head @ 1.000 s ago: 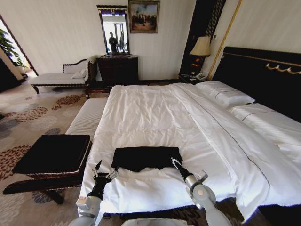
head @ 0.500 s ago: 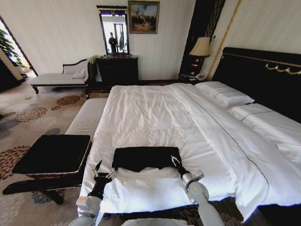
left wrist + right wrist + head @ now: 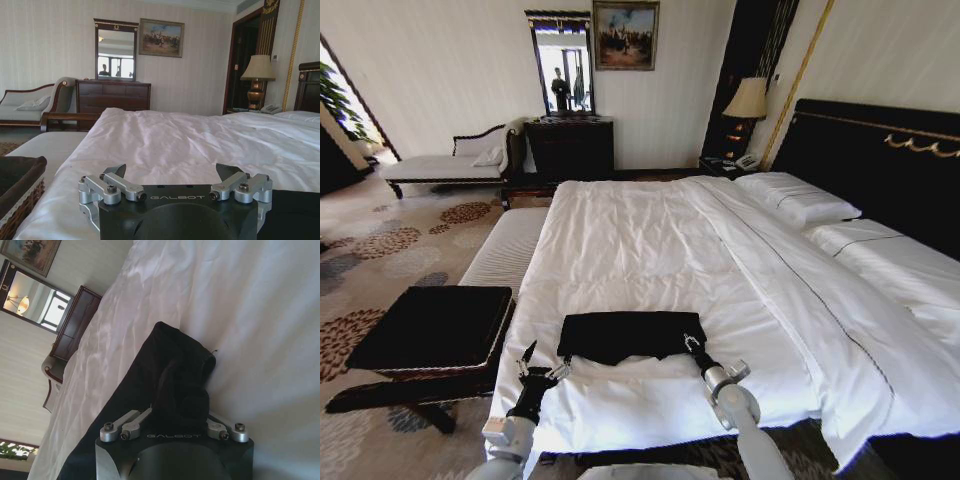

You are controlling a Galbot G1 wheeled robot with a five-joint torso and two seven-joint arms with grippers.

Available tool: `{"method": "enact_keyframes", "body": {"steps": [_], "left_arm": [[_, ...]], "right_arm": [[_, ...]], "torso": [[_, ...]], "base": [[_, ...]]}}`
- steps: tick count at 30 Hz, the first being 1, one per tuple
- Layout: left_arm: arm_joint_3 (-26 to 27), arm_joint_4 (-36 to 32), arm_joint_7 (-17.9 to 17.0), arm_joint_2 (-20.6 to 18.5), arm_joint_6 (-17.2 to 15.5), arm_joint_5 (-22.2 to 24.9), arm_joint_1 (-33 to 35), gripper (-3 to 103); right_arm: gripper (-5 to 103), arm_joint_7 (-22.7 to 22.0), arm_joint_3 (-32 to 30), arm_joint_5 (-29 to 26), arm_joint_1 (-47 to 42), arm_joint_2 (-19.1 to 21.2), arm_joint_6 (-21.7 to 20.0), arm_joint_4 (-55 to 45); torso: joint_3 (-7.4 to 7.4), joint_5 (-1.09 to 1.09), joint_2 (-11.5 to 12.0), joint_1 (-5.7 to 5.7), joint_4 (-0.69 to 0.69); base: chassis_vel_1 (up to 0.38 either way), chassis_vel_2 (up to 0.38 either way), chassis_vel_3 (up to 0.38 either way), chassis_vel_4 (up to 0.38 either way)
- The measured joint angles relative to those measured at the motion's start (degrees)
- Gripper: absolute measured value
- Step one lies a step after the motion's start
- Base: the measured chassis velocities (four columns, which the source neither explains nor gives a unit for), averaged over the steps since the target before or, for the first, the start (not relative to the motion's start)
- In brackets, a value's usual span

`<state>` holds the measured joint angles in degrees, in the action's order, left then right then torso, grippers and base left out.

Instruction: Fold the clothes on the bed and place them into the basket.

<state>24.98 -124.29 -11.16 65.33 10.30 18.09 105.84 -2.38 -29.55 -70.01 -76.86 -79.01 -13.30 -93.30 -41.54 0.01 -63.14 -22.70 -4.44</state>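
We see the folded black T-shirt (image 3: 620,335) near the bed's (image 3: 650,250) near edge, wide white duvet open beyond. Our right gripper (image 3: 692,345) has its jaws clenched on the shirt's right corner; our left gripper (image 3: 542,365) waits, jaws released, by the left corner. The basket (image 3: 432,325) sits left, lettering hidden.

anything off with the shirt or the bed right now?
Mostly tidy. The black shirt lies folded flat near the foot of the bed. One oddity: its corner is bunched up between the fingers of the right gripper. The left gripper sits open beside the shirt's other end. The basket looks undisturbed.
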Motion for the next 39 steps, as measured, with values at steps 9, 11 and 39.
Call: {"method": "enact_keyframes", "body": {"steps": [9, 11, 39], "left_arm": [[0.0, 0.0, 0.0, 0.0, 0.0, 0.0, 0.0, 100], [0.0, 0.0, 0.0, 0.0, 0.0, 0.01, 0.0, 100], [-0.01, 0.0, 0.0, 0.0, -0.01, 0.01, 0.0, 100]], "right_arm": [[3, 0.42, -0.44, 1.14, -1.1, -0.05, 0.29, -3.23], [3, 0.4, -0.72, 1.19, -1.47, 0.05, 0.34, -4.74], [3, 1.82, -8.93, 8.18, -2.01, 13.92, 2.36, -6.65]], "torso": [[0.0, -0.01, 0.0, 0.0, -0.02], [0.01, -0.01, 0.0, 0.0, -0.01], [0.0, 0.0, -0.01, 0.02, -0.03]], "base": [[0.0, 0.0, 0.0, 0.0], [0.0, 0.0, 0.0, 0.0], [0.0, 0.0, 0.0, 0.0]]}}
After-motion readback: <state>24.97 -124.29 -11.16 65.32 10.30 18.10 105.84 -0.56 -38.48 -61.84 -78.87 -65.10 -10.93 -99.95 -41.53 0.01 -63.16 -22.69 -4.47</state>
